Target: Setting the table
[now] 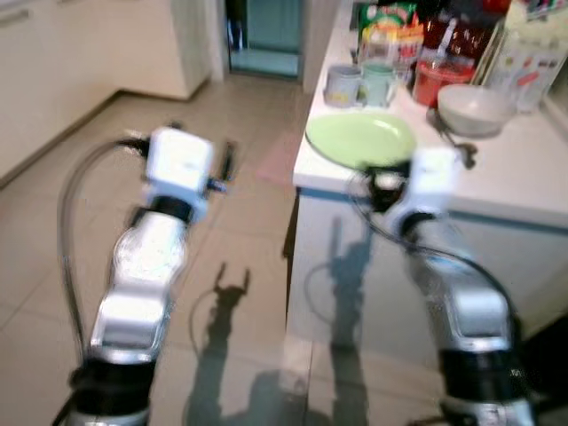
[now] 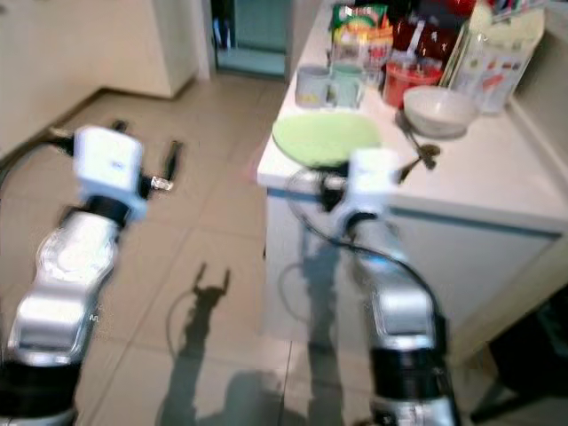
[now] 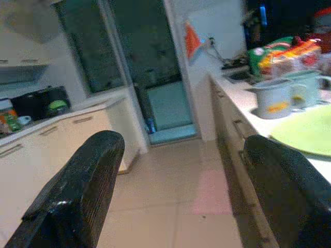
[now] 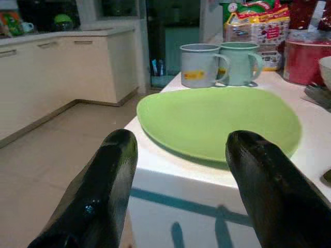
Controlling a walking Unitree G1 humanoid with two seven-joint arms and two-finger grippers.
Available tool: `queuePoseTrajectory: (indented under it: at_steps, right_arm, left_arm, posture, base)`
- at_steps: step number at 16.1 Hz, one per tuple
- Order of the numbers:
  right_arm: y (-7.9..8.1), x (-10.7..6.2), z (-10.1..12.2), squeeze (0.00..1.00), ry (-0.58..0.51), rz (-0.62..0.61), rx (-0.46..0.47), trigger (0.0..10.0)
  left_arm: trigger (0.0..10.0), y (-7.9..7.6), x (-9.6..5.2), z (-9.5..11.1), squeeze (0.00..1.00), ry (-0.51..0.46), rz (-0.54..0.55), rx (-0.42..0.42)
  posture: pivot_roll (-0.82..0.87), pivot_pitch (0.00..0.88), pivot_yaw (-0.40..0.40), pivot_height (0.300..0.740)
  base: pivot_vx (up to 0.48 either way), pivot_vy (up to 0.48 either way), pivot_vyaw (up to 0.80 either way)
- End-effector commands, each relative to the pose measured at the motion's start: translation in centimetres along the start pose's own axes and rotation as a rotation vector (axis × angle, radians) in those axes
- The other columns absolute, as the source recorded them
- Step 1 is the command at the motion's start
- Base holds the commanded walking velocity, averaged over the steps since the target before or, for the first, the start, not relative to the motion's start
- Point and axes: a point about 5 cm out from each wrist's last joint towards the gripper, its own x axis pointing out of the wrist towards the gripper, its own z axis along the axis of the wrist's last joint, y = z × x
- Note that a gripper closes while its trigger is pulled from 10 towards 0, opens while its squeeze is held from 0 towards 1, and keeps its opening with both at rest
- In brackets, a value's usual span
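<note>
A round green plate [image 1: 359, 138] lies at the near left corner of the white counter [image 1: 519, 177]. Behind it stand a grey-blue mug [image 1: 342, 86] and a pale green mug [image 1: 378, 84]. A white bowl [image 1: 475, 108] sits to the right, with a dark spoon or fork [image 1: 453, 140] beside it. My right gripper [image 4: 183, 142] is open, level with the counter's front edge just short of the plate, holding nothing. My left gripper [image 3: 181, 144] is open and empty, raised over the floor to the left of the counter.
At the back of the counter are a red container [image 1: 439, 80], snack packets [image 1: 390, 31] and a white carton [image 1: 524, 53]. Cream cabinets [image 1: 53, 71] line the left wall. A doorway [image 1: 266, 35] opens beyond the beige tiled floor [image 1: 240, 257].
</note>
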Motion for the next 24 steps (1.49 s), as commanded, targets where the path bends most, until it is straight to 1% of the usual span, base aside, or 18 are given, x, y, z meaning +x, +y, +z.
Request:
queuePoseTrajectory:
  at_steps: [1,7,11,14,15,16,17,18,20,21,23,24]
  right_arm:
    - [-1.5,-0.1,0.2,0.0,0.011,-0.05,-0.002,10.0]
    - [-1.7,-0.1,0.4,0.0,0.019,-0.068,0.003,10.0]
    - [-2.0,-0.2,0.3,0.0,0.042,-0.119,0.0,10.0]
    - [-1.8,-0.2,-0.4,0.0,0.135,-0.118,-0.027,10.0]
    - [-1.8,-0.2,-0.5,0.0,0.152,-0.117,-0.027,10.0]
    - [-1.9,-0.2,-0.6,0.0,0.172,-0.132,-0.021,10.0]
    - [-2.1,-0.2,-0.6,0.0,0.186,-0.152,0.008,10.0]
    - [-2.4,-0.2,-0.5,1.0,0.199,-0.175,0.018,10.0]
    - [-2.7,-0.1,-0.1,1.0,0.21,-0.2,0.025,10.0]
    - [-2.8,-0.1,0.1,1.0,0.214,-0.212,0.019,10.0]
    - [-3.1,0.1,0.1,1.0,0.24,-0.248,-0.019,10.0]
    - [-3.2,0.5,-0.3,1.0,0.278,-0.258,-0.044,10.0]
  left_arm:
    - [10.0,-0.9,0.2,0.5,0.0,-0.019,-0.037,-0.01]
    - [10.0,-1.0,0.2,0.4,0.0,-0.017,-0.048,-0.02]
    - [10.0,-0.9,0.3,0.5,0.0,-0.017,-0.054,-0.022]
    - [10.0,-0.9,0.5,0.4,0.0,-0.015,-0.06,-0.021]
    - [10.0,-0.8,0.5,0.3,0.0,-0.013,-0.059,-0.019]
    - [10.0,-0.8,0.5,0.3,0.0,-0.01,-0.064,-0.025]
    - [10.0,-1.0,0.4,0.3,0.0,-0.013,-0.085,-0.02]
    - [10.0,-1.2,0.3,0.5,0.0,-0.03,-0.107,-0.014]
    - [10.0,-1.6,-0.1,0.8,0.0,-0.061,-0.173,-0.033]
    - [10.0,-1.8,-0.2,0.8,0.0,-0.058,-0.201,-0.046]
    - [10.0,-2.0,-0.3,0.8,0.0,-0.055,-0.23,-0.057]
    - [10.0,-2.2,-0.4,0.8,0.0,-0.056,-0.244,-0.062]
  posture:
    - [0.04,0.0,-0.021,0.74]
    - [0.04,0.0,-0.022,0.74]
    - [0.03,0.0,-0.018,0.74]
    - [0.03,0.0,-0.013,0.74]
    - [0.03,0.0,-0.013,0.74]
    - [0.03,0.0,-0.014,0.74]
    - [0.03,0.0,-0.014,0.74]
    - [0.03,0.0,-0.016,0.74]
    - [0.02,0.0,-0.018,0.74]
    - [0.02,0.0,-0.019,0.74]
    - [0.02,0.0,-0.019,0.74]
    - [0.02,0.0,-0.023,0.74]
  base:
    - [0.345,0.0,-0.51]
    - [0.344,0.0,-0.8]
    - [0.345,0.0,0.0]
    - [0.345,0.0,0.0]
    - [0.315,0.0,0.0]
    - [0.0,0.0,0.0]
    - [0.0,0.0,0.0]
    - [0.0,0.0,0.0]
    - [0.0,0.0,0.0]
    - [0.0,0.0,0.0]
    - [0.0,0.0,0.0]
    - [0.0,0.0,0.0]
